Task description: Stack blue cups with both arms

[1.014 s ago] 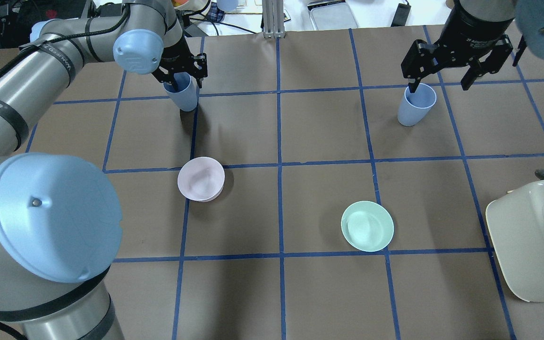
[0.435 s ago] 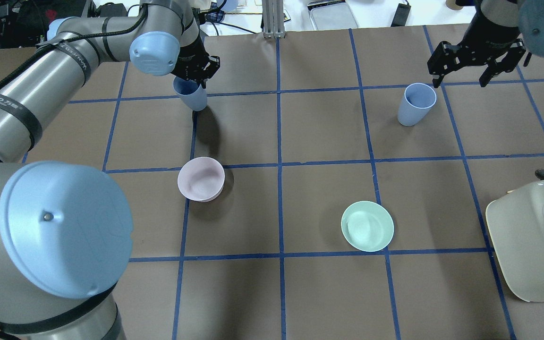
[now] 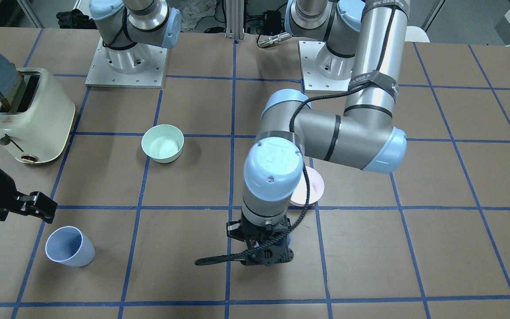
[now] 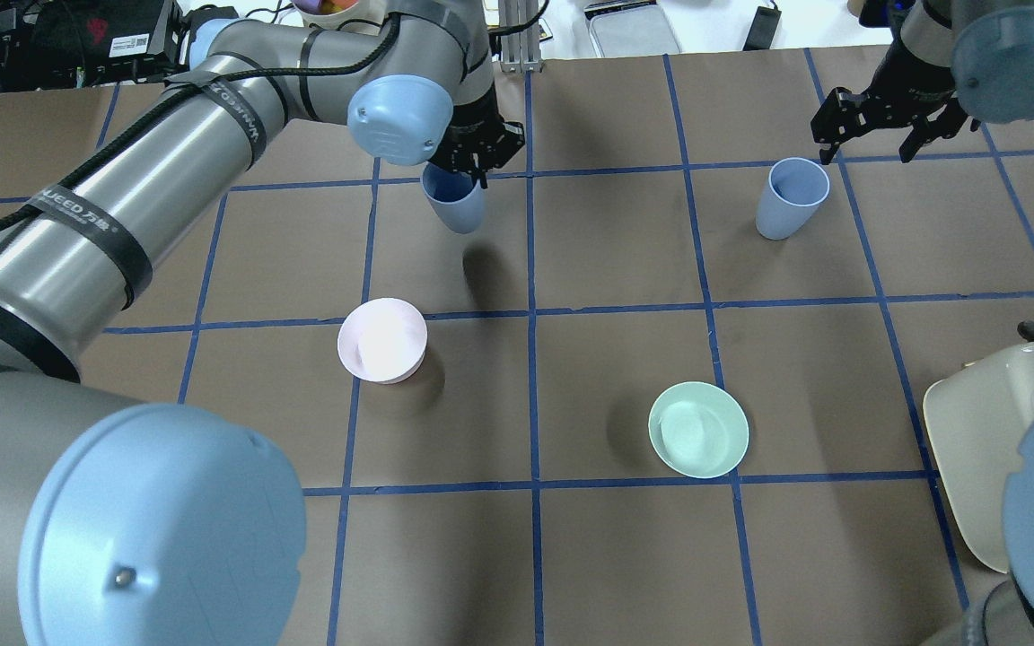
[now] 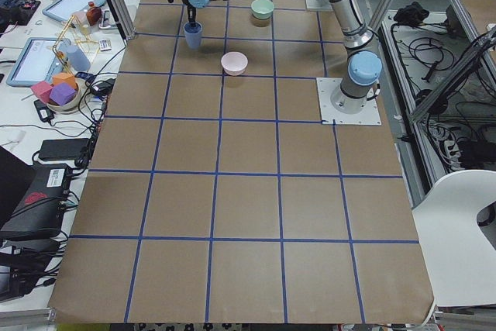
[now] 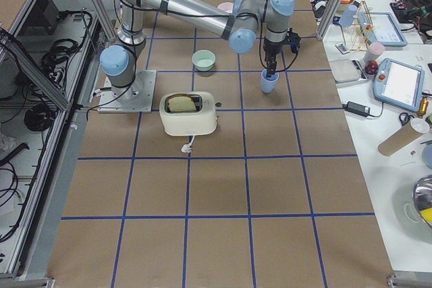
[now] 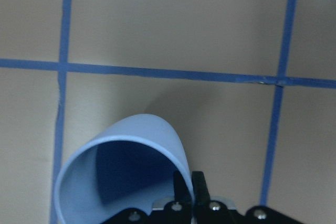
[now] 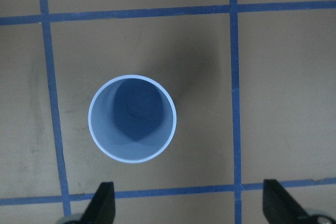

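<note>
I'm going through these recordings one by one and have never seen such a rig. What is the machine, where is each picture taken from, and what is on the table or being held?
The machine is two jointed robot arms bolted to one table, each ending in two fingers.

One picture looks down from behind the robot. One faces it from across the table, so the sides are swapped. Two look along the table from its ends, and two come from cameras on the wrists.

On the brown gridded table stand a pink bowl, a mint-green bowl, a cream toaster and a blue cup.

The left fingers pinch the rim of a second blue cup. It seems to be lifted, because its shadow lies apart from it. The right fingers hang open above the standing cup and touch nothing.
</note>
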